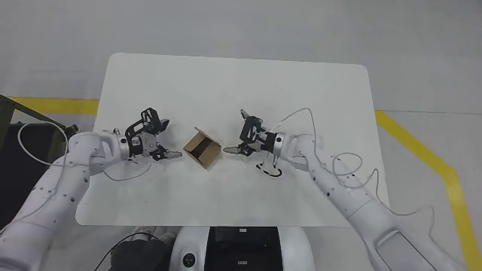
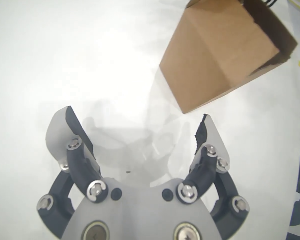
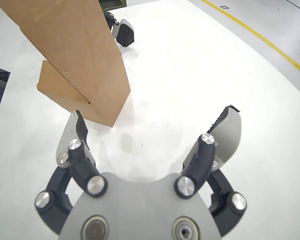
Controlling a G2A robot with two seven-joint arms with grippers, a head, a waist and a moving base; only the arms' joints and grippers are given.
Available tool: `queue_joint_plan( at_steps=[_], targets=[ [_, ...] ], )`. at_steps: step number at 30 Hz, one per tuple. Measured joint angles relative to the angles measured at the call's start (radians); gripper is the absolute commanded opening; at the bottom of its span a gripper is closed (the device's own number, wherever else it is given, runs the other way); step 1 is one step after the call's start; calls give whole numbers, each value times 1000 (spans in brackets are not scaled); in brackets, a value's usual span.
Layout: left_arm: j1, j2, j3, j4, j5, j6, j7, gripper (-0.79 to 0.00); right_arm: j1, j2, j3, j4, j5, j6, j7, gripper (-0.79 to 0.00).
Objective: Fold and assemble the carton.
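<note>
Carton stands between left tool and right tool, both spread wide, empty.

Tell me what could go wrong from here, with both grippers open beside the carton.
The carton stands free on the table, ungripped: a push from one side alone may slide or tip it. The right gripper has one finger close to the tall flap; closing in could crease it.
</note>
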Motion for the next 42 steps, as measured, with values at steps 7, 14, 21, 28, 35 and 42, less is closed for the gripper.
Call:
queue_joint_plan(
  at_steps=[7,14,21,28,35,42],
  targets=[
    [-38,-16,19,-8,-16,17,10,0,32,-20,-38,63,-7,-34,-8,0],
    [-105,-41,67,3,-26,17,-18,0,19,-24,-62,69,-36,-66,-8,0],
    [-179,-68,118,32,-30,20,-37,0,-28,-15,-65,27,-50,-89,-10,0],
    [-226,-87,143,72,-29,28,-38,0,-99,10,-30,-64,-54,-77,-2,0],
    [-265,-109,176,101,-21,54,-49,0,-183,42,31,-150,-40,-66,20,0],
    [-292,-121,177,155,-33,60,-35,0,-218,72,97,-244,-68,-66,69,0]
  ],
)
